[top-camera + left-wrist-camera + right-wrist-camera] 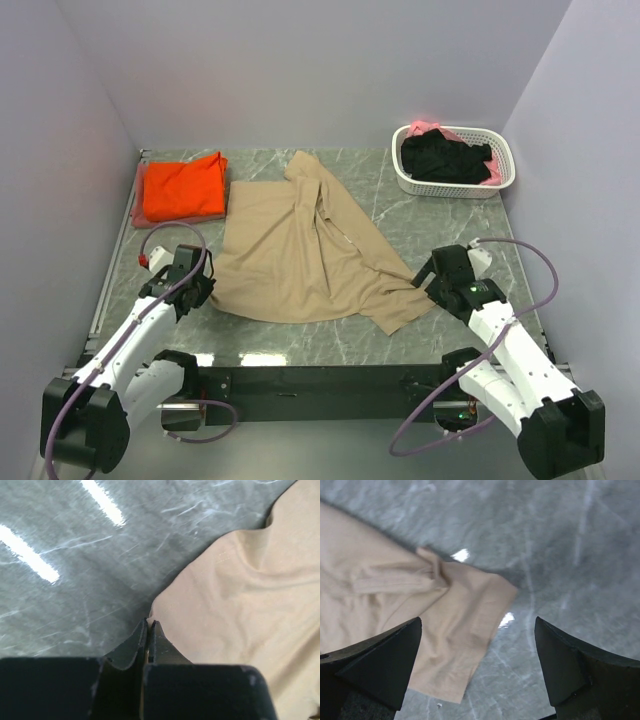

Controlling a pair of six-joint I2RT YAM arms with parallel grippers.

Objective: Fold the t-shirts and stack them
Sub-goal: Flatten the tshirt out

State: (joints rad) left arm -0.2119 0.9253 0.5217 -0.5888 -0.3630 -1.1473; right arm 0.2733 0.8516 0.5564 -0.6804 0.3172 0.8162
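The tan t-shirt (300, 250) lies spread out centrally, the folded orange t-shirt (183, 187) at its far left; the left gripper (150, 625), reaching low, is pressed closed at the tan shirt's near-left corner; the right gripper (477, 630) hovers wide apart over its sleeve.

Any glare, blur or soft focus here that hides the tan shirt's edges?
Top view: even light, sharp; two bright glare patches on the table at its near edge, tan shirt outline clear. Left wrist view: two bright glare streaks on the table, left claw blurred. Right wrist view: two small glints beside the shirt's corner, right claw soft-edged.
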